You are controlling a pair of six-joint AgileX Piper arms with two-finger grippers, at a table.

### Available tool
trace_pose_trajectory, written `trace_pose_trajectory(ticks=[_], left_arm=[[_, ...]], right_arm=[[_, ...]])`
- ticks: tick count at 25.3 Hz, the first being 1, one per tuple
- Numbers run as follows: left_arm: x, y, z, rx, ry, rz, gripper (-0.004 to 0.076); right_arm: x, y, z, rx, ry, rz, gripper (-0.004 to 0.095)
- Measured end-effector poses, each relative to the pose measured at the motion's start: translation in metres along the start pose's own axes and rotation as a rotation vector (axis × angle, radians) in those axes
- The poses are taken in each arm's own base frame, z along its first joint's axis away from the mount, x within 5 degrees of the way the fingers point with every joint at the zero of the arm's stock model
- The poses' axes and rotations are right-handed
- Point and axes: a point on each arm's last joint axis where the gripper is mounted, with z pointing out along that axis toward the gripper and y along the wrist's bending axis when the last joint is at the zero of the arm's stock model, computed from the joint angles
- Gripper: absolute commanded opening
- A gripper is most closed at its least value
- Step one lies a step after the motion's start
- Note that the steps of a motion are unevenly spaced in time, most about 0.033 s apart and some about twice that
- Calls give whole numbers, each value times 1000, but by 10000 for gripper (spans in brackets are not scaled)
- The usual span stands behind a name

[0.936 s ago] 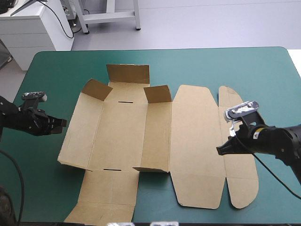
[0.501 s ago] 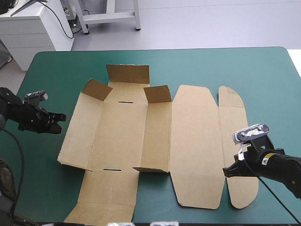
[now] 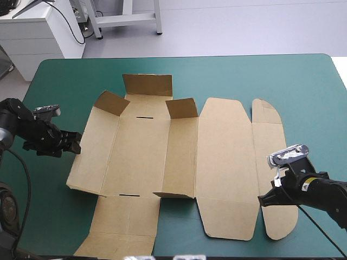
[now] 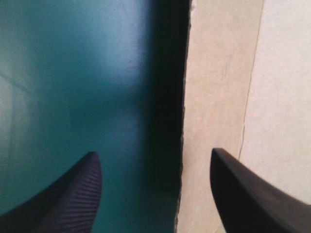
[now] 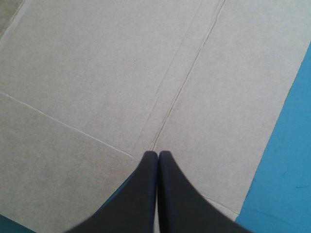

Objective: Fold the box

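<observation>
The left gripper [image 3: 73,143] sits low at the left edge of the box [image 3: 142,154] with its fingers spread wide. In its wrist view, one finger is over the teal-green surface [image 3: 271,81] and the other over brown board. The outer edge of the left wall panel [image 3: 89,157] runs between them, probably so the gripper can pinch and lift that wall.

The box lies mostly flat at the middle of the surface. Its far wall [image 3: 147,85] and two corner flaps [image 3: 181,107] are already tilted up.

Further right, the lid panel [image 3: 225,162] lies flat. The right gripper [image 3: 264,199] points at the crease beside the end flap [image 3: 274,162], its fingers pressed together into one point with nothing between them. Whether it touches the board is unclear.
</observation>
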Motion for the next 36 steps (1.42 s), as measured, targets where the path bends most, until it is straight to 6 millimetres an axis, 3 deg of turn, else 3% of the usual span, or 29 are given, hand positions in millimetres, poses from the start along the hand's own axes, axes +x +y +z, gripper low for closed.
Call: trace_pose_trajectory(ticks=[5,10,18,20,23,28,36], left_arm=[[0,-3,0,29,-8,-55,492],[9,-18,19,202,7,-56,492],[18,-41,42,234,92,1,489],[19,-44,44,226,107,6,438],[20,-44,45,219,111,6,295],[20,-44,45,215,116,-19,-11],[23,-42,48,178,135,-5,-8]], right_arm=[[0,0,0,1,-3,-1,-21],[0,0,0,1,-1,-1,-21],[0,0,0,0,-1,-1,-21],[0,0,0,0,-1,-1,-21],[0,0,0,0,-1,-1,-21],[0,0,0,0,2,-4,-21],[0,0,0,0,1,-4,-21]])
